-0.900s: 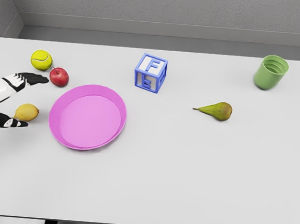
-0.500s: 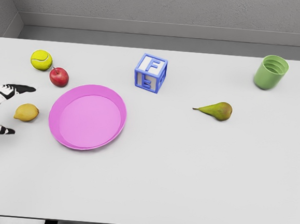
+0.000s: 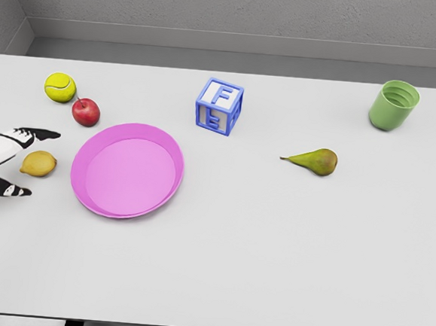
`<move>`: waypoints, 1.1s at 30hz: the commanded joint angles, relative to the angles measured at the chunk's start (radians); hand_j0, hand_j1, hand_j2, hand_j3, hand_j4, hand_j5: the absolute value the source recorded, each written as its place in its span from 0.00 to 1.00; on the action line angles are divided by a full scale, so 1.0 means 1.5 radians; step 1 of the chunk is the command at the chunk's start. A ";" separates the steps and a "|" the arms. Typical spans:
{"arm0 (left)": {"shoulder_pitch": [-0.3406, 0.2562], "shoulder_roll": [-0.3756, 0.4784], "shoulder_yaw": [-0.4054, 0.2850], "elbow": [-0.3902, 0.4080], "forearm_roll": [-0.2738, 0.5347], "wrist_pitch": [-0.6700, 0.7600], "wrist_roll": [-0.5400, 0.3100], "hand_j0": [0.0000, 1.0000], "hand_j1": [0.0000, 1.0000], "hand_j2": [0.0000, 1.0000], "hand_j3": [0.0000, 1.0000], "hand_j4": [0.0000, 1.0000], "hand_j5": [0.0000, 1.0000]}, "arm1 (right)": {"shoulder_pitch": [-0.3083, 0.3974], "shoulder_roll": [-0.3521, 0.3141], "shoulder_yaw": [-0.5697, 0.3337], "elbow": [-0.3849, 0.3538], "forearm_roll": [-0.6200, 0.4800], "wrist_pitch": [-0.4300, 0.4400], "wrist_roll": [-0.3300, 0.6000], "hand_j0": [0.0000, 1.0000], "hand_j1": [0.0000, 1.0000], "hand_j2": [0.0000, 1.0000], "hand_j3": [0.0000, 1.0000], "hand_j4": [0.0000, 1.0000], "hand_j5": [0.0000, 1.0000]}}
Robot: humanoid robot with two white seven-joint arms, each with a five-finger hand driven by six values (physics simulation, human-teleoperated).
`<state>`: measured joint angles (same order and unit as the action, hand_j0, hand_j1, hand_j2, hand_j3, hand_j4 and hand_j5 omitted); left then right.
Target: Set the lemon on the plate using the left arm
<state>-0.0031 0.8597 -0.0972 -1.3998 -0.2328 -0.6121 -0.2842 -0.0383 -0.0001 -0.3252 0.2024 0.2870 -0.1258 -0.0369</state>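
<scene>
Head view shows the small yellow lemon (image 3: pixel 39 163) lying on the white table (image 3: pixel 271 250), just left of the round pink plastic plate (image 3: pixel 127 169), not yet on it. The white and black left hand (image 3: pixel 3 160) is at the left edge, further left of the plate, with its fingers spread wide: one fingertip (image 3: pixel 46 133) points above the lemon and the other is below it, so the lemon sits in the opening, but I cannot tell if anything touches it. Compared with half a second ago, the hand has come forward again toward the lemon, after it had pulled back. I judge that the hand is correcting its approach and the grasp is not closed yet. Behind the plate, to its left, are a red apple (image 3: pixel 86 112) and a yellow-green tennis ball (image 3: pixel 60 87). No right arm appears.
</scene>
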 commanded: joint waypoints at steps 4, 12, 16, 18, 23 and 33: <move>-0.003 -0.019 -0.005 0.012 -0.023 0.001 0.000 1.00 1.00 1.00 1.00 1.00 1.00 | 0.000 0.000 0.000 0.000 0.000 0.000 0.000 1.00 1.00 1.00 1.00 1.00 1.00; -0.041 -0.031 -0.015 0.056 -0.039 0.001 0.000 1.00 1.00 1.00 1.00 1.00 1.00 | 0.000 0.000 0.000 0.000 0.000 0.000 0.000 1.00 1.00 1.00 1.00 1.00 1.00; -0.068 -0.037 -0.035 0.069 -0.043 0.001 0.000 1.00 1.00 1.00 1.00 1.00 1.00 | 0.000 0.000 0.000 0.000 0.000 0.000 0.000 1.00 1.00 1.00 1.00 1.00 1.00; -0.069 -0.038 -0.036 0.068 -0.056 0.001 0.000 1.00 1.00 1.00 1.00 1.00 1.00 | 0.000 0.000 0.000 0.000 0.000 0.000 0.000 1.00 1.00 1.00 1.00 1.00 1.00; -0.068 -0.040 -0.042 0.069 -0.066 0.001 0.000 0.78 0.78 0.78 0.78 0.78 0.78 | 0.000 0.000 0.000 0.000 0.000 0.000 0.000 1.00 1.00 1.00 1.00 1.00 1.00; -0.072 -0.034 -0.044 0.084 -0.064 0.001 0.000 0.77 0.77 0.77 0.77 0.77 0.77 | 0.000 0.000 0.000 0.000 0.000 0.000 0.000 1.00 1.00 1.00 1.00 1.00 1.00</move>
<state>-0.1104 0.8059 -0.1615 -1.2744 -0.3345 -0.6121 -0.2840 -0.0383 -0.0001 -0.3252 0.2024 0.2871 -0.1258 -0.0369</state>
